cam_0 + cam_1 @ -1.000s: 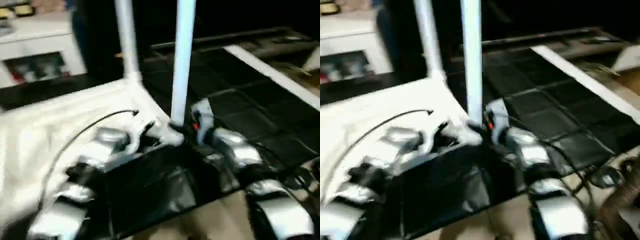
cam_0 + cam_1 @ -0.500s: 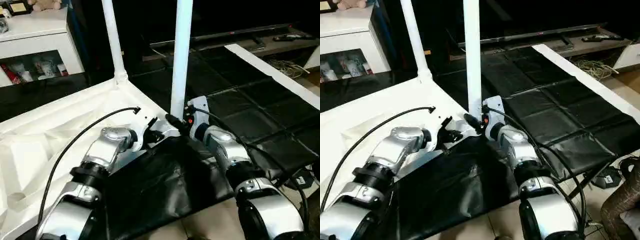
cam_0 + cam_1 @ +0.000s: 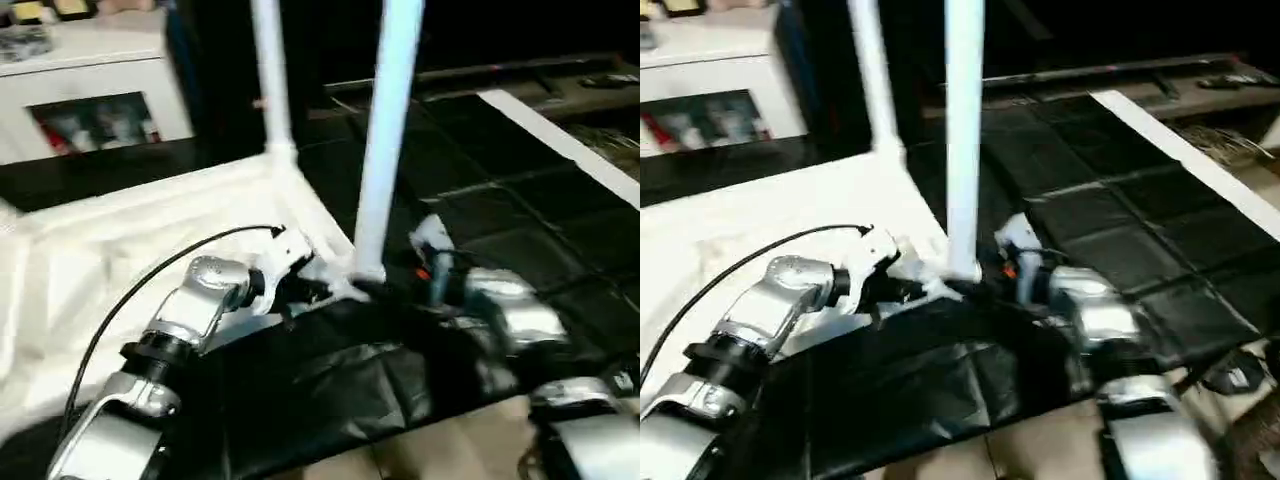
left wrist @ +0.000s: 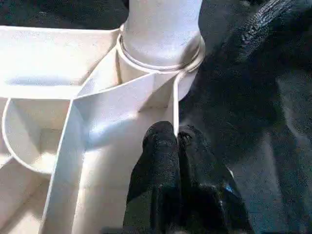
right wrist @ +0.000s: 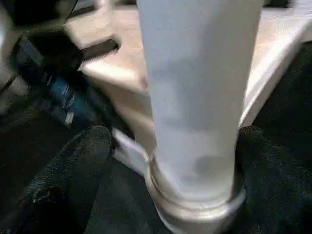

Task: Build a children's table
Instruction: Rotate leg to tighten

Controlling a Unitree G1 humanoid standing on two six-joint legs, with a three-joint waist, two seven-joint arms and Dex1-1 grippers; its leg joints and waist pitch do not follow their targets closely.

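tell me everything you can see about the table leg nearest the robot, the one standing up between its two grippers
The near leg is a smooth white plastic-looking tube standing about upright, its foot seated in a round corner socket of the upturned white table top. It widens slightly toward the socket, where a thin rim rings it. The right gripper has a black finger on each side of its base. The left gripper is pinched on the thin wall of the top beside the socket. A second leg stands at the far corner.
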